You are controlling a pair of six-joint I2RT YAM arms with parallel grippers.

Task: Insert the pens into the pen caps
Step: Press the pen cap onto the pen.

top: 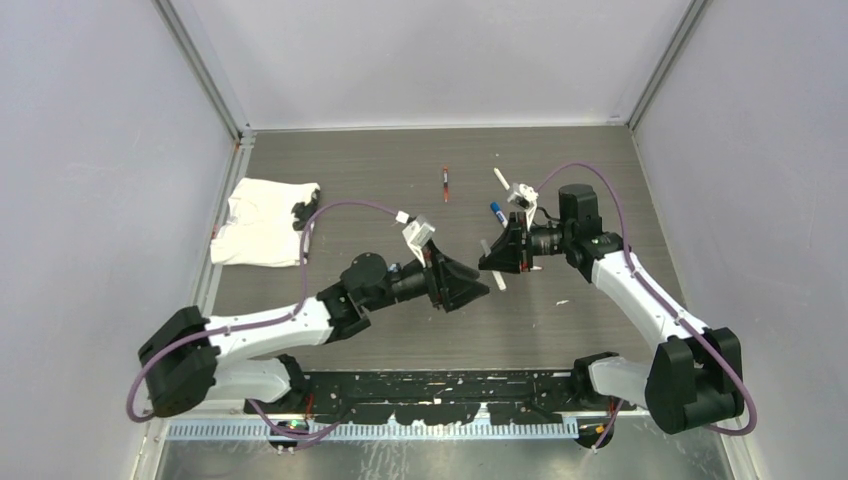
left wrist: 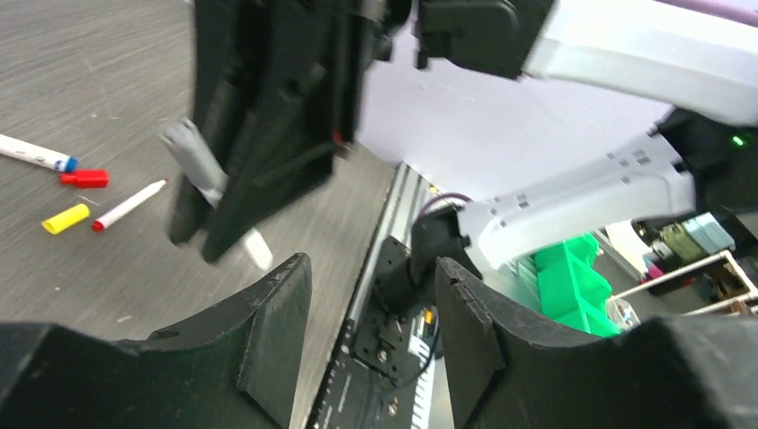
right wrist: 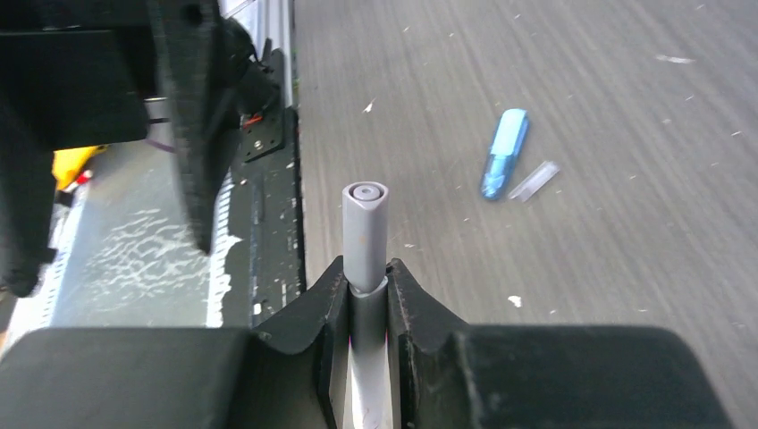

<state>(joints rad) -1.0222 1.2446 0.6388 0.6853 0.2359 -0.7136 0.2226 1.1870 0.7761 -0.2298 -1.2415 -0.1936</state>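
Right gripper (right wrist: pixel 366 273) clamps white pen (right wrist: pixel 366 375) mid-air, grey cap (right wrist: pixel 364 228) on end (looks seated, not sure fully). Left gripper (left wrist: pixel 371 268) wide open, empty. Should press cap straight along barrel, no twisting.

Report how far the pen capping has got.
Done: the grey cap looks seated on the pen gripped in the right hand. In hand: nothing else, the left hand is open and empty. Remaining: red cap, yellow cap and red-tipped pen lie loose.

Grey table (top: pixel 400 160) w/ white cloth (top: pixel 262 225), pens (top: pixel 445 184), caps (left wrist: pixel 66 218).
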